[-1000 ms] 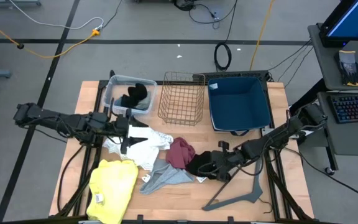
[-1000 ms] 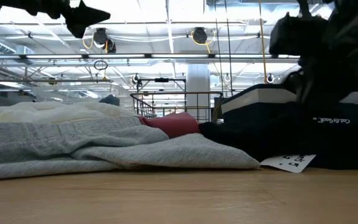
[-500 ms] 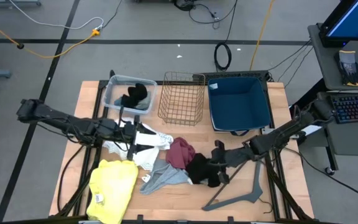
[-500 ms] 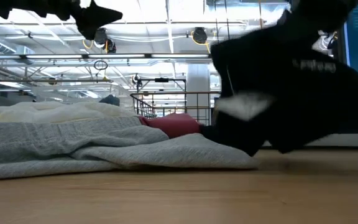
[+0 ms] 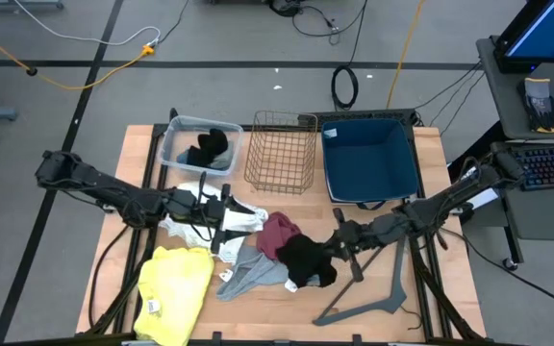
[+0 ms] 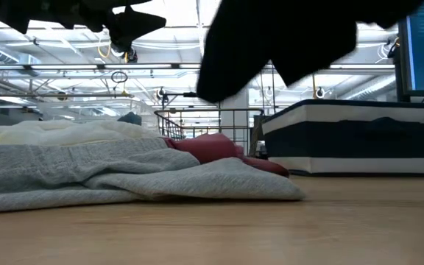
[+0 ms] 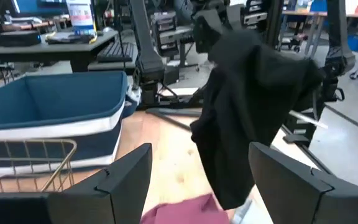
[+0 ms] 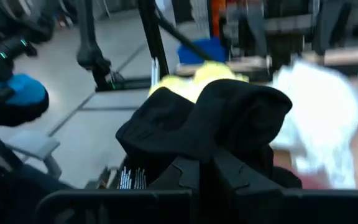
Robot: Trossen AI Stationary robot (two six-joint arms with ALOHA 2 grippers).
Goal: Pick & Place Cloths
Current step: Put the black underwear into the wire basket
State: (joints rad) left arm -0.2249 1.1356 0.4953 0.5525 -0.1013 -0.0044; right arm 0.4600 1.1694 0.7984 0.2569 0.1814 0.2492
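Observation:
A black cloth (image 5: pixel 306 261) hangs above the table's near middle, and my right gripper (image 5: pixel 339 240) is shut on it, reaching in from the right. In the low view the black cloth (image 6: pixel 285 37) is clear of the wood. My left gripper (image 5: pixel 221 219) hovers open over the white cloth (image 5: pixel 243 216), touching nothing; its wrist view shows the black cloth (image 7: pixel 253 93) ahead of its open fingers (image 7: pixel 135 174). A maroon cloth (image 5: pixel 279 234), a grey cloth (image 5: pixel 253 274) and a yellow cloth (image 5: pixel 174 293) lie on the table. My right gripper pinches a bunched fold of the black cloth (image 8: pixel 213 140) between its two shut fingers (image 8: pixel 185 171). The fingers come in about level from the table's right side. The cloth bulges over the fingertips and hangs slack below them, lifted clear of the table.
Along the far edge stand a clear tub (image 5: pixel 176 154) with a dark piece in it, a wire basket (image 5: pixel 282 151) and a blue bin (image 5: pixel 370 159). A grey hanger (image 5: pixel 397 296) lies near the front right. Bare wood shows at the front middle.
My right gripper has risen and tipped from pointing down to about level, lifting the black cloth off the table until it hangs clear. My left gripper has moved toward the table's right, out over the white cloth, sinking a little, still open.

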